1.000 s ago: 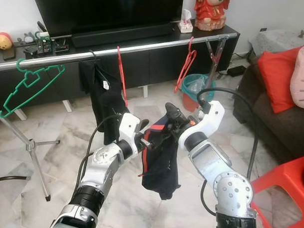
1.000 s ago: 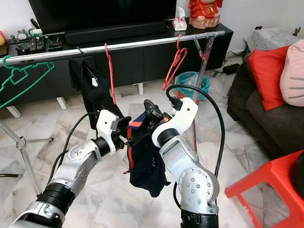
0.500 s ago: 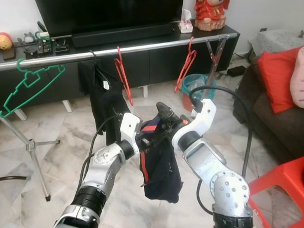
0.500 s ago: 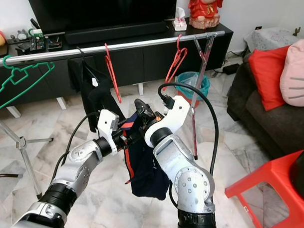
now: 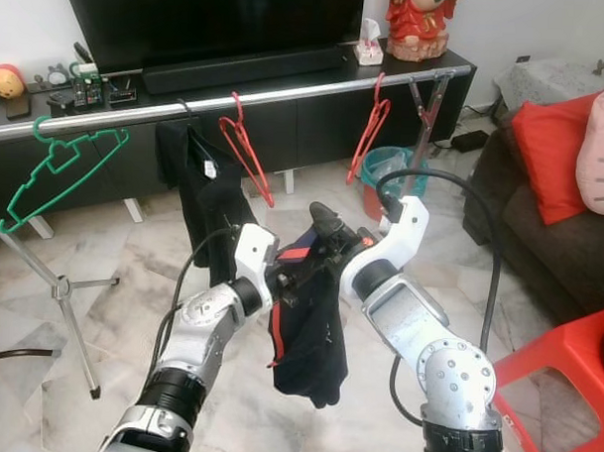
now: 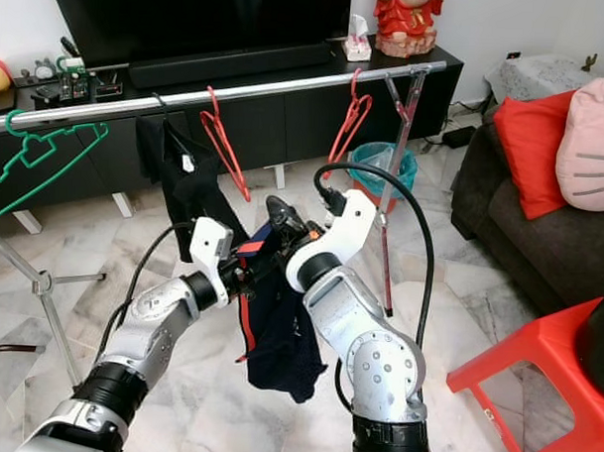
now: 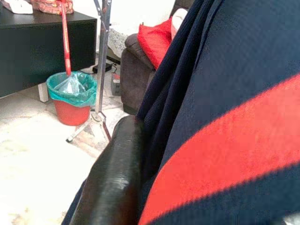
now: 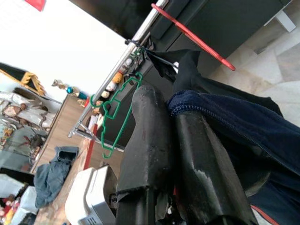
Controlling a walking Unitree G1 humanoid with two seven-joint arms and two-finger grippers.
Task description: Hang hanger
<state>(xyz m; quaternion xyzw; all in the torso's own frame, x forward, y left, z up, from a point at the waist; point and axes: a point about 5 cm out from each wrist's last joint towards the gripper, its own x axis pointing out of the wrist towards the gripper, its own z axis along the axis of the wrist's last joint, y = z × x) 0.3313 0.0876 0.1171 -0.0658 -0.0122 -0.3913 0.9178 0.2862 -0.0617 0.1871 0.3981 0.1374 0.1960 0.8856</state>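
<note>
A navy garment with a red stripe (image 5: 308,335) hangs between my two grippers at chest height, in front of the silver clothes rail (image 5: 287,92). My left gripper (image 5: 285,276) is shut on its left side; one black finger (image 7: 117,178) lies against the cloth. My right gripper (image 5: 321,220) is shut on its upper edge, with the navy hem pinched between the fingers (image 8: 150,131). On the rail hang a green hanger (image 5: 61,163), a black garment (image 5: 199,183), a bare red hanger (image 5: 247,150) and another red hanger (image 5: 370,129). Any hanger inside the navy garment is hidden.
A black TV console (image 5: 305,127) stands behind the rail. A red bin with a teal bag (image 5: 388,179) sits by the rack's right leg. A dark sofa with a red cushion (image 5: 548,145) and a red stool (image 5: 575,364) are on the right. Marble floor lies below.
Both grippers have held the navy garment nearly in place, and it hangs more bunched now. The middle red hanger has swung round on the rail.
</note>
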